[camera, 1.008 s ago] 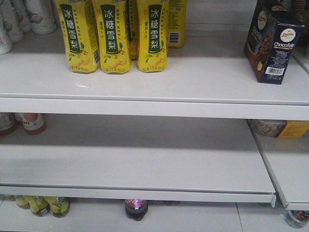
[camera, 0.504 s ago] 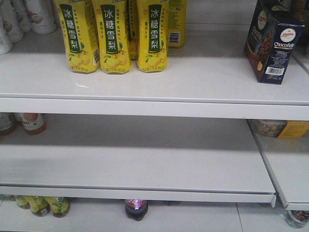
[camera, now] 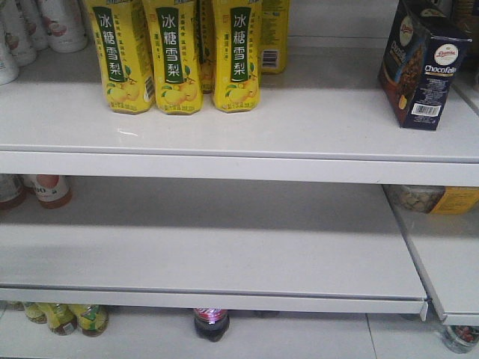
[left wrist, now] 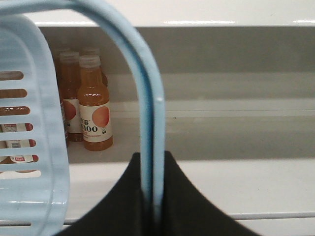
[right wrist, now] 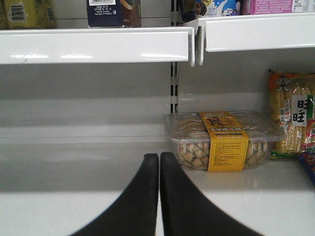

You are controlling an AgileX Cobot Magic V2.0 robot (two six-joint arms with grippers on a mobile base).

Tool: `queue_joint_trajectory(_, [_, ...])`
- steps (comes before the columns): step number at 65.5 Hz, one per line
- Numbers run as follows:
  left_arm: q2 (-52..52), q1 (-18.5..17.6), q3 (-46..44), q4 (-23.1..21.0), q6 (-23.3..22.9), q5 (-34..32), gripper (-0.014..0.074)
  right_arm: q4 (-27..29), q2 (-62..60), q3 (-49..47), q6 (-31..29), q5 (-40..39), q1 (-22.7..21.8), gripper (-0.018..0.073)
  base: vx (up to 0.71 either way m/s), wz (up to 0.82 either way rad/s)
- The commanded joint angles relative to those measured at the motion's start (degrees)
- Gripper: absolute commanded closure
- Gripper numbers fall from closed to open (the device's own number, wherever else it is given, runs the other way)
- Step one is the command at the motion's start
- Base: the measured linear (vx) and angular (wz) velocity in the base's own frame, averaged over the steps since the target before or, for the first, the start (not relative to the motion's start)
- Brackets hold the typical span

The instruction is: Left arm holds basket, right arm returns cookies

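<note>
The cookies (camera: 421,66) stand on the shelves, apart from the clenched, empty right fingers (right wrist: 159,162); left fingers (left wrist: 152,162) clasp the basket (left wrist: 147,98) handle.

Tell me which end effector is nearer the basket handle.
Left. The left end effector is shut on the basket handle. The right end effector is shut and empty, facing a shelf with a cookie tub; no basket shows in its view.

Three yellow drink bottles (camera: 176,56) stand in front, one cookie carton (camera: 420,63), one clear tub (right wrist: 224,140).
</note>
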Motion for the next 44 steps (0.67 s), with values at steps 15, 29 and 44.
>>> queue_joint_trajectory(15, [-0.99,-0.02,-1.37,0.56,1.00,-5.84,0.0603,0.03,-0.42,0.22,-0.68,-4.64,-0.34,0.0567,0.00,0.00])
queue_joint_trajectory(29, [-0.99,-0.02,-1.37,0.56,1.00,-5.84,0.0603,0.03,-0.42,0.22,-0.68,-4.58,-0.34,0.0567,0.00,0.00])
queue_joint_trajectory(44, [-0.99,-0.02,-1.37,0.56,1.00,-5.84,0.0603,0.03,-0.42,0.22,-0.68,-4.58,-0.34,0.0567,0.00,0.00])
